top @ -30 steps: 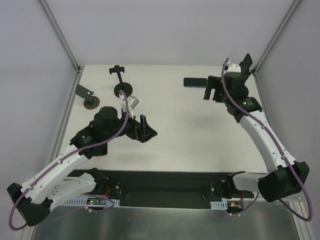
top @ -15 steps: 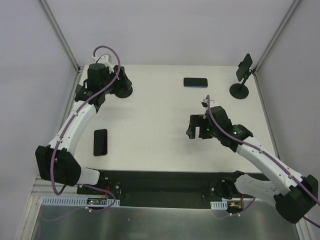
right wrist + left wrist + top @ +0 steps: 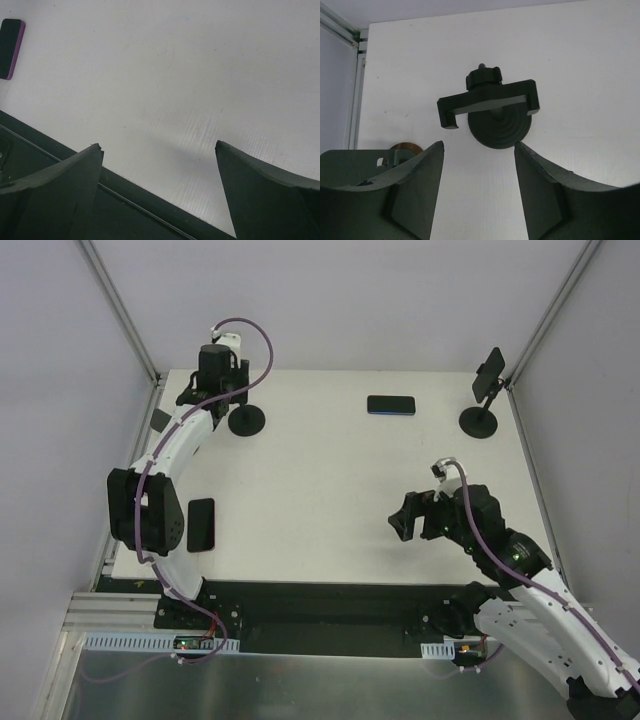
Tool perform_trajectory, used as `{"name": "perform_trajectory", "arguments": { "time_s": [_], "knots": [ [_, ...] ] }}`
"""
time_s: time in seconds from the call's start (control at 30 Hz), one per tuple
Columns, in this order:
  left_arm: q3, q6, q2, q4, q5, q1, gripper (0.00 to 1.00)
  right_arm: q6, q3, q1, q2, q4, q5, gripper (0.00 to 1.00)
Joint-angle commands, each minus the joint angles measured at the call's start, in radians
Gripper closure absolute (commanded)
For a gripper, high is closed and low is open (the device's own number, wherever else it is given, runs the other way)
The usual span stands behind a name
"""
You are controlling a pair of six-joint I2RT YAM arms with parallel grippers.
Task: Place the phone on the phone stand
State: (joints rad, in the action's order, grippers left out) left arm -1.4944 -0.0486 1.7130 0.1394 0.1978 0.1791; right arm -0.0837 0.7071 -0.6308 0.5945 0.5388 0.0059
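An empty black phone stand (image 3: 247,420) with a round base stands at the back left; in the left wrist view its clamp bar (image 3: 489,102) sits above the base (image 3: 500,125). My left gripper (image 3: 222,398) (image 3: 479,150) is open and empty, just short of the stand. A black phone (image 3: 201,524) lies flat near the left front edge; it also shows in the right wrist view (image 3: 10,47), with a purple edge. My right gripper (image 3: 405,518) (image 3: 159,147) is open and empty, over the table's front right.
A second dark phone (image 3: 391,405) lies at the back centre. Another stand (image 3: 479,423) at the back right holds a dark slab (image 3: 489,375). A brown disc (image 3: 405,148) lies left of my left fingers. The table's black front strip (image 3: 60,200) is under the right gripper.
My right gripper has drawn back toward the near right. My left gripper has shifted far back and left. The earliest frame shows the same layout.
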Motion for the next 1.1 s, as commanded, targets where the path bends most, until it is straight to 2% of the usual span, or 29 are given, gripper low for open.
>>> {"name": "perform_trajectory", "arguments": {
  "time_s": [0.0, 0.13, 0.27, 0.5, 0.73, 0.93, 1.07],
  "knots": [
    [-0.078, -0.077, 0.034, -0.024, 0.039, -0.047, 0.46, 0.062, -0.003, -0.001, 0.011, 0.027, 0.026, 0.04],
    [-0.115, -0.047, 0.079, -0.018, -0.023, -0.073, 0.52, 0.076, 0.002, -0.001, 0.054, 0.039, 0.023, 0.04],
    [-0.157, -0.028, 0.111, -0.018, -0.067, -0.086, 0.52, 0.068, -0.006, -0.003, 0.060, 0.024, 0.023, 0.04],
    [-0.222, -0.030, 0.181, -0.018, -0.135, -0.095, 0.63, 0.052, -0.003, -0.001, 0.073, 0.012, 0.008, 0.04],
    [-0.237, -0.065, 0.188, -0.018, -0.153, -0.095, 0.99, 0.052, 0.009, -0.001, 0.064, 0.046, 0.040, 0.04],
    [-0.155, -0.051, 0.103, -0.018, -0.178, -0.093, 1.00, 0.032, -0.008, -0.003, 0.053, 0.046, 0.034, 0.04],
    [-0.041, 0.028, -0.004, -0.018, -0.268, -0.093, 1.00, 0.021, -0.023, -0.003, 0.050, 0.038, 0.023, 0.04]
  ]
}}
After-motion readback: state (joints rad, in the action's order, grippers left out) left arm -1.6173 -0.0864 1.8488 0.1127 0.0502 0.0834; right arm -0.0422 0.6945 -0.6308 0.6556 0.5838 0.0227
